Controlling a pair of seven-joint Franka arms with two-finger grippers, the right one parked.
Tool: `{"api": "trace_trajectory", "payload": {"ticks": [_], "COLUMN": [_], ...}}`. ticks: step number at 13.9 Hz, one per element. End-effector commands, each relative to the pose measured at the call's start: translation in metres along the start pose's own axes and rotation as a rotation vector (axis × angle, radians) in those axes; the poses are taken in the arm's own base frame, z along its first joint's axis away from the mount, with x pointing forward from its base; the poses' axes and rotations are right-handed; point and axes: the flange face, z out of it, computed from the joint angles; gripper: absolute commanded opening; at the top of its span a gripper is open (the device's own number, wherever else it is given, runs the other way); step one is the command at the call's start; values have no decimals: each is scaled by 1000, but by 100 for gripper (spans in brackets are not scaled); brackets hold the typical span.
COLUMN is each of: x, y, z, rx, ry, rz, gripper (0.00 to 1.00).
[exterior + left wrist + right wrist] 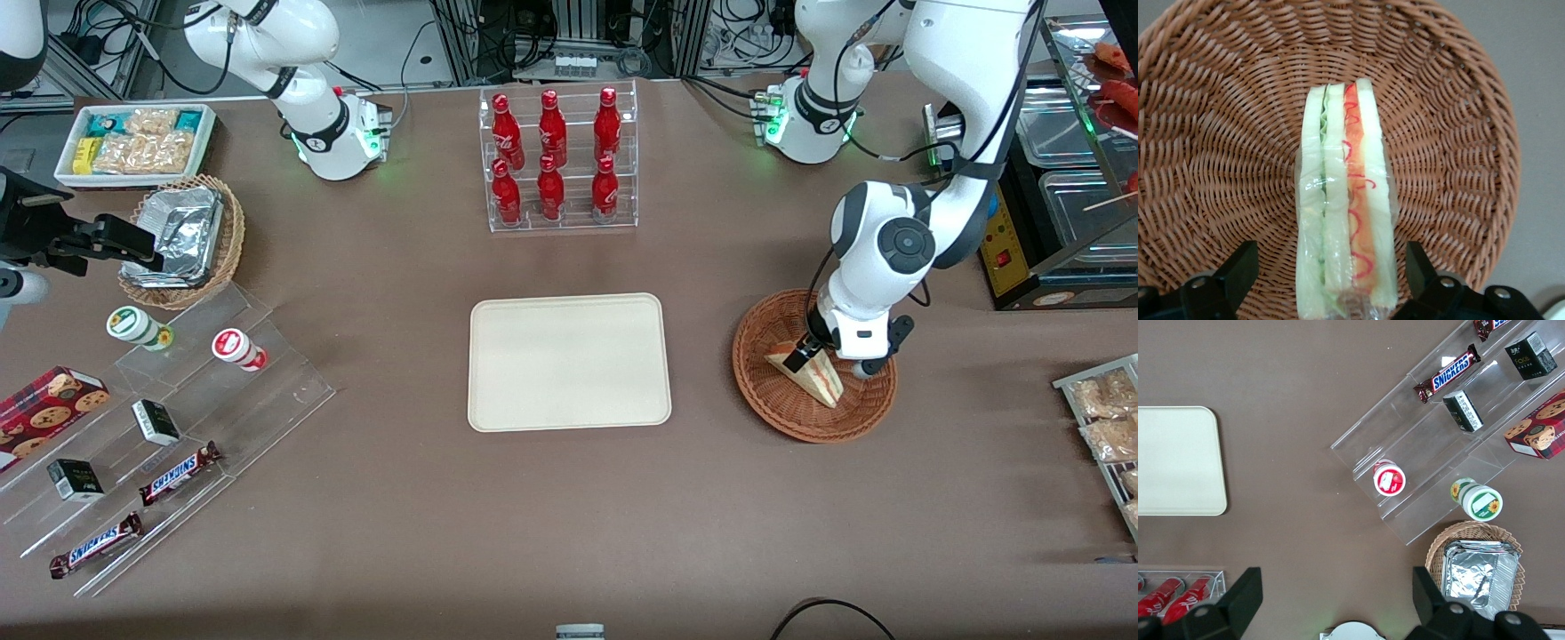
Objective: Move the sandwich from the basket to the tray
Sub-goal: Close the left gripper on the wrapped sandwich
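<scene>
Reddish-brown woven basket (782,413), white-bread sandwich (813,373) with red-orange and green layers, cream tray (569,363), black tool (1328,277)

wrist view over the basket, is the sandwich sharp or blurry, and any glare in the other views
Left wrist view: sandwich and basket weave are sharp, with shiny wrap, and the open gripper straddles the sandwich. Front view: evenly lit, soft shadow beside the basket; tray shows no glare. Right wrist view: foil trays glint.

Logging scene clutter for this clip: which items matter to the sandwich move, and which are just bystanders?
Job items: sandwich in the basket; tray, bare; gripper open, astride the sandwich.

Bystanders: red bottles in a clear rack, foil trays, Snickers bars, cookie box.
</scene>
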Motion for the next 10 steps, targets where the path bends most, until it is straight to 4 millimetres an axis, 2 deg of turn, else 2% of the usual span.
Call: {"api": "trace_trajectory", "payload": {"ticks": [1, 2, 3, 5, 7, 10], "x": [4, 6, 8, 9, 15, 26], "y": [1, 3, 5, 8, 17, 48], "z": [-3, -7, -11, -34, -70, -130], "rx": [-21, -28, -31, -29, 1, 50], "ry": [16, 22, 24, 32, 36, 30], "rz": [-20, -17, -12, -3, 15, 41], "gripper": [10, 0, 0, 0, 0, 0]}}
